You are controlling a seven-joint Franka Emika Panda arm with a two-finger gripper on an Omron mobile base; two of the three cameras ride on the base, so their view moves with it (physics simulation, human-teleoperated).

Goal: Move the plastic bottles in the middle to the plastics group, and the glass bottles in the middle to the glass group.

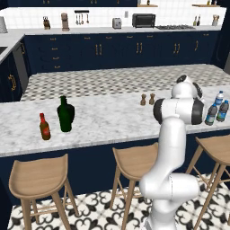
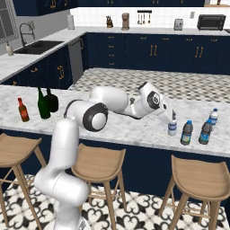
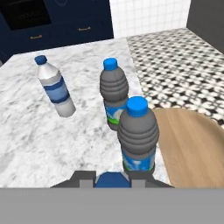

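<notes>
My gripper [image 2: 173,117] reaches out to the right end of the marble counter and is shut on the cap of a small plastic bottle [image 2: 172,128], which stands upright on the top. In the hand view its blue cap [image 3: 113,180] sits between my gripper [image 3: 113,177] fingers. Just beyond stand three bottles of the plastics group: two dark ones [image 3: 138,135] [image 3: 114,94] and a clear one [image 3: 54,87]. At the far left the tall green glass bottle [image 2: 42,104] stands beside the squat dark bottle [image 2: 52,99] and the red-capped brown bottle [image 2: 22,110].
Two brown pepper shakers [image 1: 143,99] stand mid-counter. Wooden stools [image 2: 197,175] line the near side below the counter edge [image 2: 134,143]. A sink [image 2: 38,45] lies on the left-hand counter, and appliances stand along the back wall.
</notes>
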